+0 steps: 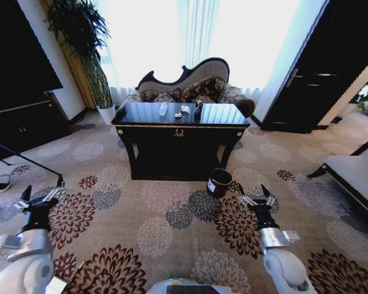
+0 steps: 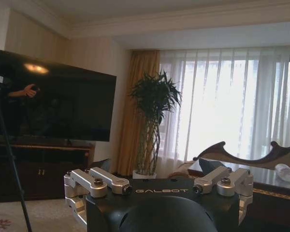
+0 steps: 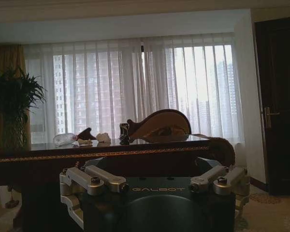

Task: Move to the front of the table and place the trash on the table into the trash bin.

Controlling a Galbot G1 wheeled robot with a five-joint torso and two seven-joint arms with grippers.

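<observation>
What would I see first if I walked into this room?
Probably the long glossy black table with gold trim, in the middle of the flowery carpet before the bright curtained window. On its top lie a clear plastic bottle, white paper bits and a small dark item. A small round black bin stands on the carpet by the table's front right corner, and both open grippers, left and right, hover nearer the camera.

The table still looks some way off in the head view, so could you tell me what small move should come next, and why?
Probably drive forward a little: the table and its bottle lie across open carpet, beyond the left gripper and right gripper, both empty.
</observation>
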